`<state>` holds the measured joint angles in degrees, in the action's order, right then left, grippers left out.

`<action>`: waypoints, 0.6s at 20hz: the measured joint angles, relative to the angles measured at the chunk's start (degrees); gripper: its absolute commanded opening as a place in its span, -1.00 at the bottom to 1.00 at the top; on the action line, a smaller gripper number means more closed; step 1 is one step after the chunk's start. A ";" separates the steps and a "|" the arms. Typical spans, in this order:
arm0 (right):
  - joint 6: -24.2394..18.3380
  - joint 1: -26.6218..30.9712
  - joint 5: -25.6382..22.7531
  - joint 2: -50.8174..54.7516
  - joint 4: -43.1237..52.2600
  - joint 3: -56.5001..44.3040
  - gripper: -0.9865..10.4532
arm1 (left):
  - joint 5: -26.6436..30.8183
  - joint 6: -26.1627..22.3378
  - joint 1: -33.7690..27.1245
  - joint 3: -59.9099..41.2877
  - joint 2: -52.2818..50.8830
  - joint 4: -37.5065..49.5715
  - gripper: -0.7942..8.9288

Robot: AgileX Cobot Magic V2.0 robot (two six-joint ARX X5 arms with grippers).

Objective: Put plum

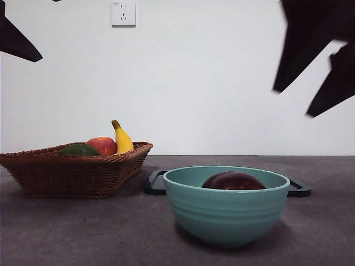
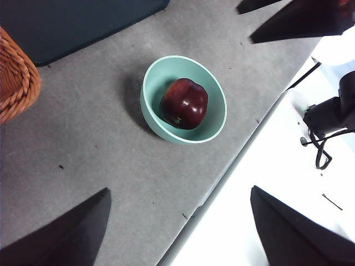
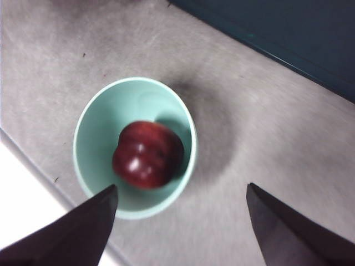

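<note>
The dark maroon plum lies inside a teal bowl at the front of the table. It also shows in the left wrist view and the right wrist view. My right gripper is open and empty, high above the bowl and slightly beside it; it shows dark at the upper right of the front view. My left gripper is open and empty, high and off to the side of the bowl; only its tip shows at the top left corner.
A wicker basket at the left holds a red-and-yellow apple, a banana and a flat green fruit. A dark board lies behind the bowl. The table's edge runs near the bowl.
</note>
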<state>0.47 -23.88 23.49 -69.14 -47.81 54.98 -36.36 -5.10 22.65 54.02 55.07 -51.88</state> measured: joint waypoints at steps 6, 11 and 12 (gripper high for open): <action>0.00 -4.26 -5.38 -10.21 7.54 0.00 -0.24 | 0.00 0.00 0.00 0.00 0.00 0.02 -0.01; 0.00 -6.51 -6.82 -15.74 9.62 0.00 -0.27 | 0.00 -0.02 0.00 0.00 0.00 0.04 -0.01; 0.00 -6.80 -7.50 -16.61 10.16 0.00 -0.31 | 0.00 -0.02 0.00 0.00 0.00 0.04 -0.01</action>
<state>0.47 -30.68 15.99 -85.76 -37.65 54.98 -36.36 -5.13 22.65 54.02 55.07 -51.83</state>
